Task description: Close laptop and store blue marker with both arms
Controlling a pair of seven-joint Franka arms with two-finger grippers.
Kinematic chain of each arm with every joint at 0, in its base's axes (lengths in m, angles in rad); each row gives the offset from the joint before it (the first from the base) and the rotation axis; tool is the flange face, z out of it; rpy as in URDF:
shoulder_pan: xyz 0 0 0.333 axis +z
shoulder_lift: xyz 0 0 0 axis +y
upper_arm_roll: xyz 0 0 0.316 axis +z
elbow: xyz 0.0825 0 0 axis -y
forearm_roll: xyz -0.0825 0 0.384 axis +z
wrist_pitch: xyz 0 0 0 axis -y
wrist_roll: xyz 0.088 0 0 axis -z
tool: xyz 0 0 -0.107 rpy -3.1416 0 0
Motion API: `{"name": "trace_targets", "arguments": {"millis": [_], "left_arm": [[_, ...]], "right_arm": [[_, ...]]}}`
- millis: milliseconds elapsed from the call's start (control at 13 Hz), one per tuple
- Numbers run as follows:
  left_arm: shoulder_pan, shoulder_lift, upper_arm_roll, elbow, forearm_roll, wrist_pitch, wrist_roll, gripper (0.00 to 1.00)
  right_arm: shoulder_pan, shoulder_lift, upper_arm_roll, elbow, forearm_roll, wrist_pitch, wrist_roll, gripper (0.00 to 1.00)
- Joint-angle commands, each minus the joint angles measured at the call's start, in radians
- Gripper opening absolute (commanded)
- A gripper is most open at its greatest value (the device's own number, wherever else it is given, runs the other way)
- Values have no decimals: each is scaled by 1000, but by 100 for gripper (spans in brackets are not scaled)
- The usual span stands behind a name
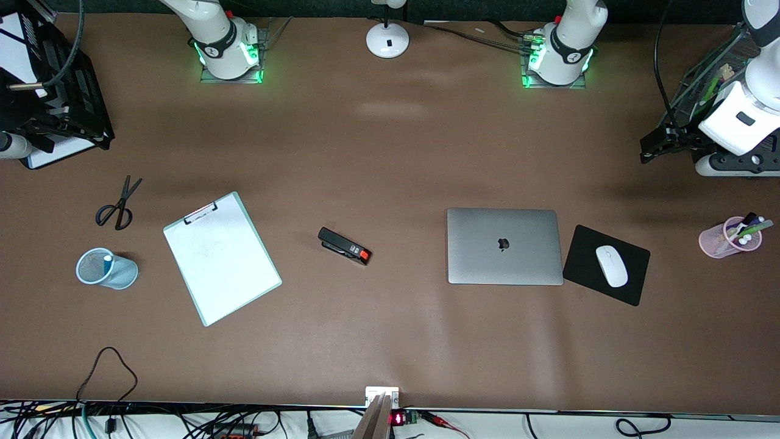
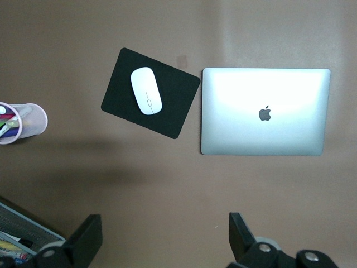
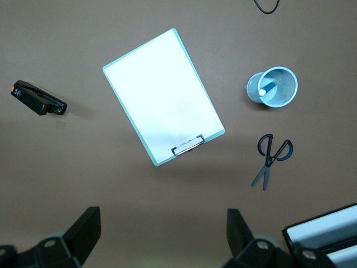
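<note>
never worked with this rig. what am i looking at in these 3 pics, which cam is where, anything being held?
Two white robot arms stand at a brown table. The wide picture comes from a high camera facing them; the other two come from cameras on each arm's wrist, looking down past its fingers.

Left gripper: open, holding nothing, raised over the table at its own end. Below it lie the laptop, lid closed, a white mouse on a black pad, and a pink cup of markers.

Right gripper: open, empty, raised over its end. Below it lie a clipboard, scissors, a stapler and a blue mesh cup with the blue marker in it.

Nothing is held.
</note>
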Motion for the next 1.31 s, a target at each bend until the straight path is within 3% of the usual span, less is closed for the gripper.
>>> {"name": "trace_targets", "arguments": {"millis": [0,772,1003,1235], "left_arm": [[-5,16,2,35,-6,-21,25,100],[-5,17,-11,35,-5,-21,25,100],[-5,16,-11,35,-5,-21,25,100],[-5,16,-11,35,-5,-21,25,100]], "right_arm": [[7,-25,-3,-23,8,-3,17,100],[4,-23,-3,-23,10,-3,19,100],[12,-23,-2,-23,7,-4,144,100],[16,-23,-5,-23,8,-3,138,100]]}}
